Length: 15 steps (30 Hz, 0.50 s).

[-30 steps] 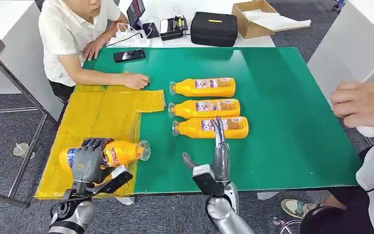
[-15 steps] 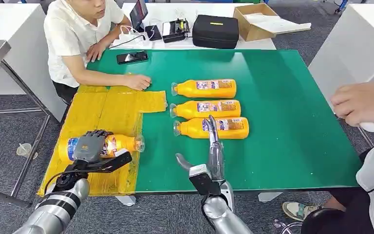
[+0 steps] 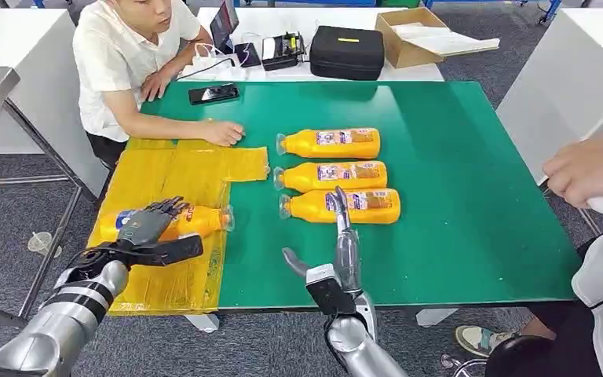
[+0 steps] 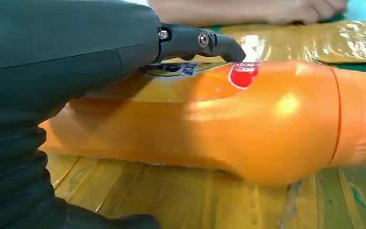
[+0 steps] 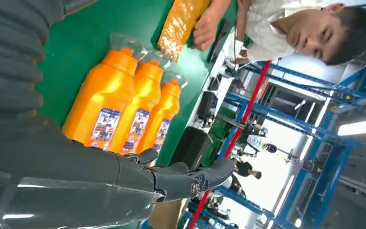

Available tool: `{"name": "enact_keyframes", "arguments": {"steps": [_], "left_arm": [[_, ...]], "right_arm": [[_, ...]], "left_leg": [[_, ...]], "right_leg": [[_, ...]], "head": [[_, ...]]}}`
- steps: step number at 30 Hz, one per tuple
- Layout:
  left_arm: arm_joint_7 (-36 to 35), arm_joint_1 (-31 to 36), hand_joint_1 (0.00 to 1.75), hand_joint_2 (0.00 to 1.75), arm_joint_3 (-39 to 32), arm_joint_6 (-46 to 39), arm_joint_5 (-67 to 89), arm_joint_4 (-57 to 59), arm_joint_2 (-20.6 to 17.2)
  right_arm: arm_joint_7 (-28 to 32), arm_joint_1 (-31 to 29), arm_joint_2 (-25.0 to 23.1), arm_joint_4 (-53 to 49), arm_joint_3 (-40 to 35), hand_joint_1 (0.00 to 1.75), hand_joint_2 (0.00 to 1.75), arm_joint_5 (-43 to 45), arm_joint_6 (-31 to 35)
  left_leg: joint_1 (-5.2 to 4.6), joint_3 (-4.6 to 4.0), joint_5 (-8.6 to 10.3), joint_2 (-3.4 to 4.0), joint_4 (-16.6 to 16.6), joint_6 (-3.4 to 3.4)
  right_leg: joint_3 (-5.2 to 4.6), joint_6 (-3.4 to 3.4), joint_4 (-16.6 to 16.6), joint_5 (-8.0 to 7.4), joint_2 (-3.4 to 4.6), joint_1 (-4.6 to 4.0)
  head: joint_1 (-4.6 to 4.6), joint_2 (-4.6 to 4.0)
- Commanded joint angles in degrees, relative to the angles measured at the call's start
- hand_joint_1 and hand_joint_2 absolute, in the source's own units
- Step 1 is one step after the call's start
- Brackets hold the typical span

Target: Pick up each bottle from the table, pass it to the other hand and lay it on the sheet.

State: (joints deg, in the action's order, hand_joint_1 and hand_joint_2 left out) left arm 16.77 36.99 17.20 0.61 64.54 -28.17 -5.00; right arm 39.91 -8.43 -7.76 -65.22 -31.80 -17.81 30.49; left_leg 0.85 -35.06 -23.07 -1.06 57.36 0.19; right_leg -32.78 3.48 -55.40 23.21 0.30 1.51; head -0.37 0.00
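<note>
An orange bottle (image 3: 198, 221) (image 4: 248, 124) lies on its side on the yellow sheet (image 3: 165, 177) (image 4: 171, 200), cap toward the green table. My left hand (image 3: 146, 225) (image 4: 52, 71) hovers over its base end with fingers spread and straight, no longer wrapped around it. Three more orange bottles (image 3: 330, 143) (image 3: 331, 175) (image 3: 344, 206) lie in a row on the table. My right hand (image 3: 344, 245) (image 5: 124, 176) stands open, fingers straight, just in front of the nearest one. The right wrist view has the same three bottles (image 5: 100, 102) side by side beyond the fingers.
A seated person rests a hand (image 3: 224, 132) on the sheet's far edge. Another person's hand (image 3: 593, 169) holds a white object at the right. A phone (image 3: 213, 93) lies on the far part of the green table; a black case (image 3: 347, 52) and a cardboard box (image 3: 412, 31) sit beyond it.
My left hand carried the bottle farther onto the sheet, set it down and spread its fingers off it. The right hand has shifted slightly left and stayed open.
</note>
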Motion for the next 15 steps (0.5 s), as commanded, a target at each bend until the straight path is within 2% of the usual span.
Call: {"name": "enact_keyframes", "arguments": {"steps": [1, 5, 8, 10, 12, 13, 15], "left_arm": [[1.28, -2.85, 0.0, 1.75, 2.91, 3.89, -0.78, 6.03, -2.61], [1.83, -3.28, 0.0, 1.75, 4.02, 5.27, -1.18, 5.62, -3.43], [3.31, -3.75, 0.0, 1.75, 5.17, 3.11, -2.09, 3.51, -3.35], [3.51, -3.72, 0.0, 1.75, 5.37, 2.64, -2.31, 2.94, -3.17], [4.31, -4.0, 0.0, 1.75, 5.92, 0.72, -3.53, -0.15, -2.57], [4.42, -4.31, 0.0, 1.75, 6.09, -0.23, -4.42, -1.89, -2.31], [4.41, -5.61, 0.0, 1.75, 5.78, -1.6, -6.53, -5.71, -1.81]], "right_arm": [[0.09, -2.55, 1.71, 2.81, -2.7, 0.0, 1.75, 1.06, -0.64], [0.09, -2.85, 1.97, 3.34, -3.3, 0.0, 1.75, 1.8, -0.16], [0.09, -2.87, 2.38, 3.06, -3.87, 0.0, 1.75, 2.46, 0.54], [0.09, -2.85, 2.45, 3.01, -3.88, 0.0, 1.75, 2.52, 0.66], [0.09, -2.82, 2.55, 2.9, -4.02, 0.0, 1.75, 2.39, 0.98], [0.09, -2.79, 2.6, 2.78, -4.13, 0.0, 1.75, 2.27, 1.16], [0.09, -2.5, 2.82, 2.37, -4.14, 0.0, 1.75, 1.99, 1.91]], "left_leg": [[-0.03, 0.18, -0.02, 0.45, -0.15, 0.02], [-0.03, 0.26, -0.1, 0.29, -0.11, -0.07], [-0.04, 0.28, -0.07, 0.45, -0.18, -0.07], [-0.05, 0.4, -0.11, 0.27, -0.12, -0.1], [-0.02, 0.27, -0.06, 0.41, -0.17, -0.09], [-0.04, 0.38, -0.09, 0.15, -0.09, -0.1], [-0.04, 0.35, -0.08, 0.15, -0.1, -0.09]], "right_leg": [[0.02, -0.21, 0.13, -0.1, 0.33, -0.01], [0.1, -0.17, 0.07, -0.04, 0.27, -0.01], [0.06, -0.33, 0.12, -0.07, 0.38, -0.02], [0.19, -0.25, 0.03, 0.02, 0.23, 0.0], [0.03, -0.37, 0.09, -0.08, 0.29, -0.05], [0.18, -0.24, 0.01, 0.03, 0.11, 0.0], [0.15, -0.23, 0.01, 0.02, 0.1, 0.0]], "head": [[0.0, 0.0], [0.0, 0.0], [0.0, 0.0], [0.0, 0.0], [0.0, 0.0], [0.0, 0.0], [0.0, 0.0]]}}
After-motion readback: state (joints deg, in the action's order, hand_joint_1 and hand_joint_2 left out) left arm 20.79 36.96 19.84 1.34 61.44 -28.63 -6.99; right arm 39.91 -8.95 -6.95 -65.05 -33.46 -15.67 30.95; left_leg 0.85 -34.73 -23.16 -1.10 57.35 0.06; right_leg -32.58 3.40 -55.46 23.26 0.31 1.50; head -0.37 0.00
